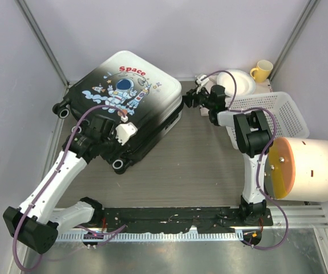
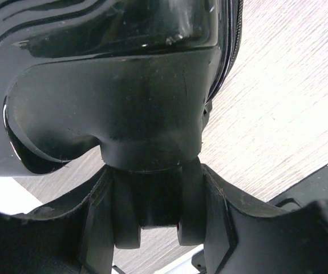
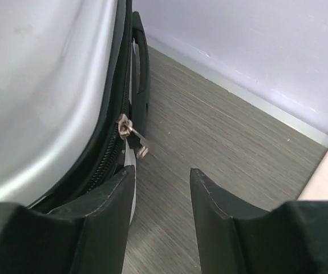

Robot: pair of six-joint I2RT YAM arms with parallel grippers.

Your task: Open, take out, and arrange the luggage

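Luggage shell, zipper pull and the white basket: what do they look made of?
Luggage shell: likely hard plastic, glossy, with highlights on moulded ribs. Zipper pull: looks metal, silvery glint. Basket: apparently white plastic, matte, slatted walls.

Right of the right claw (image 1: 187, 99) there's a white slatted basket (image 1: 278, 114) on the wood-grain surface (image 1: 192, 165). Past the claw toward the back corner sits a white bowl-ish thing (image 1: 241, 80), and a yellow mug (image 1: 261, 69) is just beside it. Further right of the claw and closer to the front is a big white drum (image 1: 320, 169) on its side, with its orange see-through lid (image 1: 282, 169) facing left.
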